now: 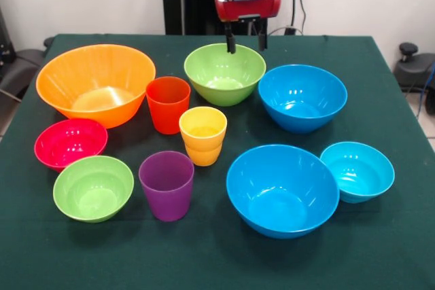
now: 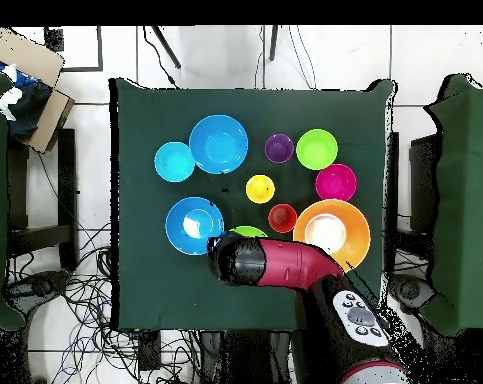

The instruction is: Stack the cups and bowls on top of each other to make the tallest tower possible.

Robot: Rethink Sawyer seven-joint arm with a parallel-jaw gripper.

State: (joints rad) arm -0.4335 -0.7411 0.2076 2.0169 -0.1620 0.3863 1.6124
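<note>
I see all 3 cups [image 1: 168, 104] and 7 bowls [image 1: 282, 189] upright, mouths up, standing apart on the green table [image 1: 204, 263], all empty, nothing nested. Gripper [image 1: 245, 42] hangs over the far medium green bowl [image 1: 224, 73], fingers apart, holding nothing.

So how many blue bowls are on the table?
3. A large one at the front, a small light-blue one beside it toward the table edge, and another large one behind, next to the green bowl. None look hidden.
</note>
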